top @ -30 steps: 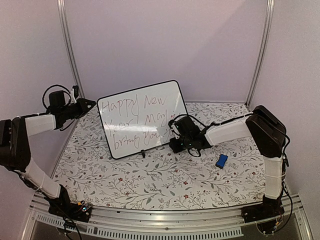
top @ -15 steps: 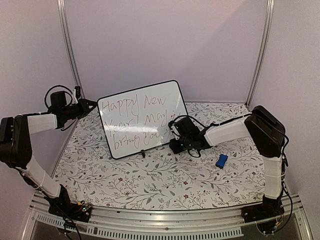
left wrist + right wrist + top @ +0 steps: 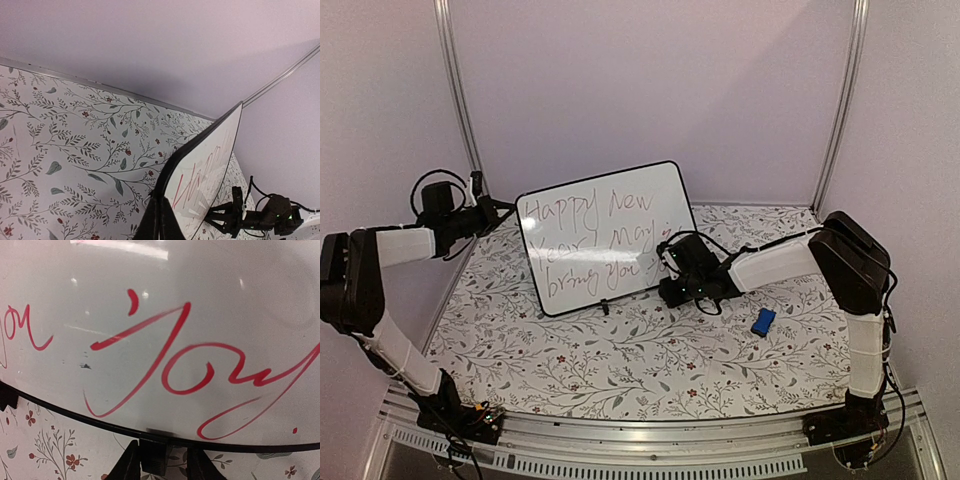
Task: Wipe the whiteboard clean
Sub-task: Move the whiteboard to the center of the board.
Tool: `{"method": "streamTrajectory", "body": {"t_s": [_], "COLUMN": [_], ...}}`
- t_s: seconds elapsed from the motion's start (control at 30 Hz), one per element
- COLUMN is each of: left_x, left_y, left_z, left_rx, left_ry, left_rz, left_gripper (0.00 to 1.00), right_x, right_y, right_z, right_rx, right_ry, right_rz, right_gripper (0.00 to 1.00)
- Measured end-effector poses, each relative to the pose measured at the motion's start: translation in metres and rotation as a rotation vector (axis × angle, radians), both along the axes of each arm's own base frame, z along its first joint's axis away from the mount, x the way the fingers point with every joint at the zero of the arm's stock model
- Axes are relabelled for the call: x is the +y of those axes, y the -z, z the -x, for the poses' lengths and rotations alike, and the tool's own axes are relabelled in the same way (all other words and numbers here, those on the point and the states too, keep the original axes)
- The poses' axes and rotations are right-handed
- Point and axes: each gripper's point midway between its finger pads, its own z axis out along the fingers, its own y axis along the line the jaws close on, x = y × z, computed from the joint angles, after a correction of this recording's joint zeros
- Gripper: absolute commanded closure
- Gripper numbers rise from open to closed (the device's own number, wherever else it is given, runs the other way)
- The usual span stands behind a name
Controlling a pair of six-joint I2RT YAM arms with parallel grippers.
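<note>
The whiteboard stands tilted back at mid-table, with red handwriting across its face. My left gripper is at its upper left corner. In the left wrist view the left gripper is shut, fingers pressed together with nothing between them, their tips against the black rim of the whiteboard. My right gripper is at the board's lower right. In the right wrist view the right gripper straddles a black foot under the whiteboard. One finger touches the foot, and a gap shows at the other.
A small blue eraser block lies on the floral table cover, in front of the right forearm. Pale walls and metal posts close in the back and sides.
The left gripper's jaws have closed at the board's upper left corner and its wrist has shifted slightly. The board and the right arm have not visibly moved.
</note>
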Motion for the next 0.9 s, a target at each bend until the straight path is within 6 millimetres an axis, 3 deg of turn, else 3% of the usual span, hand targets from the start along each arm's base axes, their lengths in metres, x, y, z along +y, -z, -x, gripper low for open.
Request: {"method": "streamTrajectory", "body": {"t_s": [0.33,0.57,0.77,0.9], "left_x": [-0.007,-0.026,-0.026,-0.025], "left_y": [0.003,0.006,0.009,-0.010], "left_z": [0.001,0.005,0.007,0.015], "left_rx": [0.008,0.017,0.039,0.014], "left_ry": [0.012,0.065,0.057,0.046], "left_rz": [-0.003,-0.002,-0.001,0.007], "left_gripper": [1.00,1.00,0.83,0.65], "right_x": [0.000,0.000,0.000,0.000], "right_y": [-0.001,-0.001,-0.001,-0.001], "right_z": [0.000,0.000,0.000,-0.001], "right_rx": [0.007,0.010,0.010,0.008], "right_ry": [-0.001,0.003,0.004,0.007], "right_rz": [0.008,0.007,0.006,0.007], "right_gripper": [0.69,0.70,0.70,0.67]}}
